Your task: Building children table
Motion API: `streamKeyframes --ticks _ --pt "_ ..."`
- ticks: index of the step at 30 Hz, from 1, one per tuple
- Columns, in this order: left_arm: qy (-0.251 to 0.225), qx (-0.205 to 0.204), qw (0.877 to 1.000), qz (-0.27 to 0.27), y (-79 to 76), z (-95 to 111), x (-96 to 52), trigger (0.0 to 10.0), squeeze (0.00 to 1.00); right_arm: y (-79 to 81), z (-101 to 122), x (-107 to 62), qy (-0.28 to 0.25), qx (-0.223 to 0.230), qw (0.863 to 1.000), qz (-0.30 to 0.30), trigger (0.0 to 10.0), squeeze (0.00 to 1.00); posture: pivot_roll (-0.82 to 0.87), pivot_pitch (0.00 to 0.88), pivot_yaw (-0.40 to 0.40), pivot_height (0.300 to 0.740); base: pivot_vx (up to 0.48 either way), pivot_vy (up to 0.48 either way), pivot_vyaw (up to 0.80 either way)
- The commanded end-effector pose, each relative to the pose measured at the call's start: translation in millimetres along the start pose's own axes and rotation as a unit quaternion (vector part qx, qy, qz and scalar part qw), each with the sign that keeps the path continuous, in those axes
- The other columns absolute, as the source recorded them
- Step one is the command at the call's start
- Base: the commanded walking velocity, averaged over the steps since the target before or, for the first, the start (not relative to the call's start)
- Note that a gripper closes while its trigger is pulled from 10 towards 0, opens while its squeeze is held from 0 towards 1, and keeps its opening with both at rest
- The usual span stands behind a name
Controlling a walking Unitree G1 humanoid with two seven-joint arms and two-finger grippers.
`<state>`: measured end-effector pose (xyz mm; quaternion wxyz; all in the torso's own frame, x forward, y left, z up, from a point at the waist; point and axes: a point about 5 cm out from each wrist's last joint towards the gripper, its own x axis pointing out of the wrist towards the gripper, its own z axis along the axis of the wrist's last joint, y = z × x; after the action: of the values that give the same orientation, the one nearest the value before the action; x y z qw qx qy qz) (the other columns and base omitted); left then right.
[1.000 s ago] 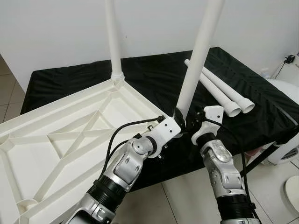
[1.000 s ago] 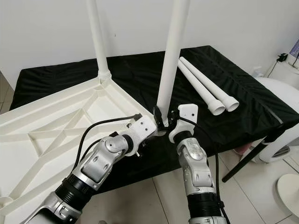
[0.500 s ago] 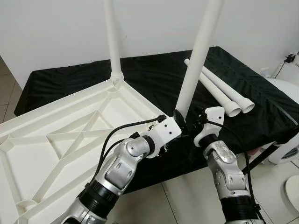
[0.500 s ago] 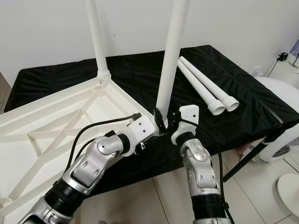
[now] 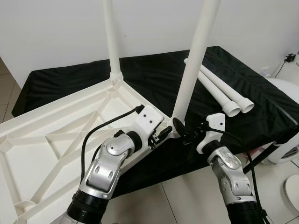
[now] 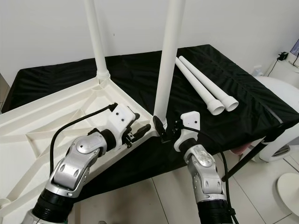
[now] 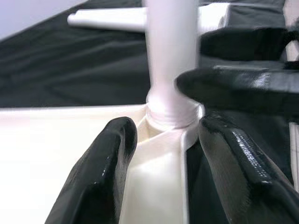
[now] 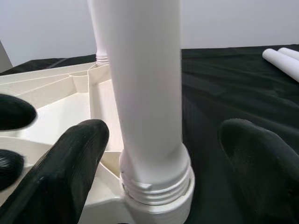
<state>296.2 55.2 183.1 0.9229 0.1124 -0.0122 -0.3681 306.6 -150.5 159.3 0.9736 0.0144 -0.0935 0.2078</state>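
Right gripper (image 6: 162, 130) spread wide, black fingers on either side of an upright white table leg (image 6: 168, 60) near its threaded base, not touching it. Left gripper (image 6: 140, 131) also spread apart, hovering just beside the same corner socket of an upturned white tabletop (image 6: 46, 126). Second leg (image 6: 96, 42) standing in the far corner. Two loose legs (image 6: 205, 91) lying side by side on a black-covered surface (image 6: 140, 70).
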Motion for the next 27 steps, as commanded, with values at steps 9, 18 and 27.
streamKeyframes --ticks 9,18,27 --pt "-0.045 -0.054 0.966 0.249 44.1 -1 -17.4 10.0 0.00 13.9 -6 0.5 -0.006 0.014 1.000 0.014 10.0 0.00 -0.08 0.071 0.000 0.740 0.000 0.000 0.00" --pt "-0.052 -0.088 0.939 0.327 60.7 -16 -31.3 10.0 0.00 18.8 -9 -4.1 -0.020 0.026 0.999 -0.017 10.0 0.00 -0.08 0.062 0.014 0.740 0.000 0.000 0.00" --pt "-0.058 -0.115 0.904 0.408 82.0 -29 -55.5 10.0 0.00 21.2 -12 -1.1 -0.023 0.029 0.999 -0.026 10.0 0.00 -0.05 0.064 0.016 0.740 0.000 0.000 0.00"
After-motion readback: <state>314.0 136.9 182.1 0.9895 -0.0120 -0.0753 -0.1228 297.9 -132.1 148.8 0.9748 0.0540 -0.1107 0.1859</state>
